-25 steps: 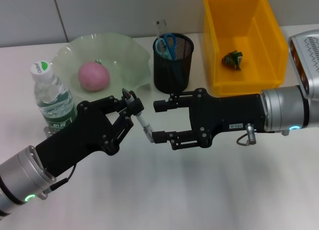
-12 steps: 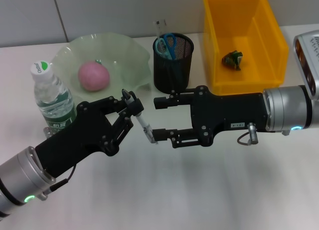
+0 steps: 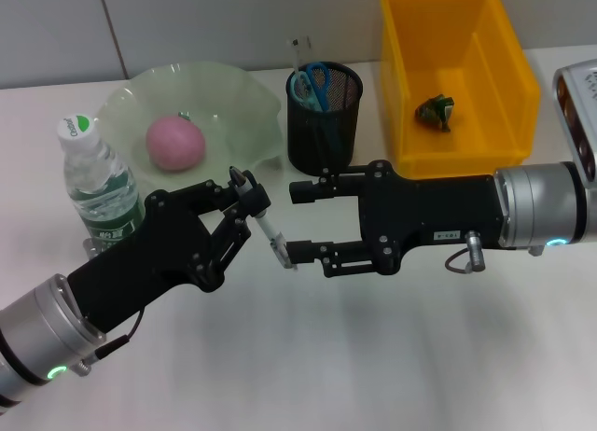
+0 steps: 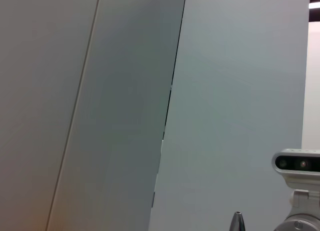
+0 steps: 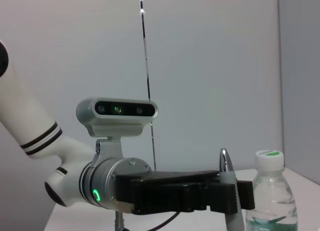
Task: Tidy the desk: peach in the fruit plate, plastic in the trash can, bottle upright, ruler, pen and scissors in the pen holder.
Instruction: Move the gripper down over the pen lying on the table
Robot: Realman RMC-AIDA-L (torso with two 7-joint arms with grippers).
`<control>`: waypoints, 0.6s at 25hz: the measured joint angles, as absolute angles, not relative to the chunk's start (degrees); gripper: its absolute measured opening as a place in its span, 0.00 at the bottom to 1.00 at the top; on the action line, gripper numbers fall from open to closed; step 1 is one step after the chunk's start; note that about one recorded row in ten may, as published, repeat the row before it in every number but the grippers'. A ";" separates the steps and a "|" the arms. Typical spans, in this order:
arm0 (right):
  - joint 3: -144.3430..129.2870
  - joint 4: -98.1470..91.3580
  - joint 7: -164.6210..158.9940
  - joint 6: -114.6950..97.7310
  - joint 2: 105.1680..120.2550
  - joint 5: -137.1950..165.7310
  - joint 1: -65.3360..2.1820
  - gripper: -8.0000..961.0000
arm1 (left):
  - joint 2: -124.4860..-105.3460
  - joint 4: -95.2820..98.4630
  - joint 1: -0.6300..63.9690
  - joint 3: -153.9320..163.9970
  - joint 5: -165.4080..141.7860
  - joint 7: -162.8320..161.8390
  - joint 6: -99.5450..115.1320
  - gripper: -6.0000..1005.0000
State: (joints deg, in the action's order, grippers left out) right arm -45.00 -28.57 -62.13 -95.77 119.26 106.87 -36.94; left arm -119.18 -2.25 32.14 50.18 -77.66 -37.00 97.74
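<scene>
White desk (image 3: 308, 356) | left pincer (image 3: 250, 202) grips pen (image 3: 264, 228) | right pincer (image 3: 297, 223) open

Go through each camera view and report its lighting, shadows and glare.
Head view: even overhead light, with soft blurred shadows on the white table under both arms; mild sheen on the fruit plate rim and bottle.
Left wrist view: flat grey wall panels, the other arm's camera and a pen tip at the bottom right, a bright strip at one edge, no hard shadows.
Right wrist view: plain evenly lit wall; the left claw and pen look dark against it.
</scene>
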 joint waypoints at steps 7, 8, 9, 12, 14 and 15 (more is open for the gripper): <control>-45.43 -28.65 -62.10 -95.64 119.26 105.75 -36.47 0.71 | -119.18 -2.21 32.09 50.13 -77.50 -37.00 97.88 0.15; -45.34 -28.65 -61.92 -95.87 119.26 105.71 -36.43 0.71 | -119.18 -2.20 32.09 50.11 -77.50 -37.00 97.89 0.15; -45.19 -28.55 -61.58 -96.02 119.26 105.65 -36.39 0.71 | -119.18 -2.20 32.09 50.11 -77.50 -37.00 97.89 0.15; -44.82 -27.41 -59.36 -95.75 119.26 105.55 -36.24 0.71 | -119.18 -2.54 32.05 49.55 -77.50 -37.00 97.92 0.15; -44.76 -26.74 -58.21 -95.65 119.26 105.48 -36.13 0.71 | -119.18 -2.69 32.05 49.33 -77.50 -37.00 97.95 0.15; -44.76 -26.63 -57.93 -95.69 119.26 105.34 -36.08 0.71 | -119.18 -2.91 32.13 48.95 -77.50 -37.00 98.00 0.15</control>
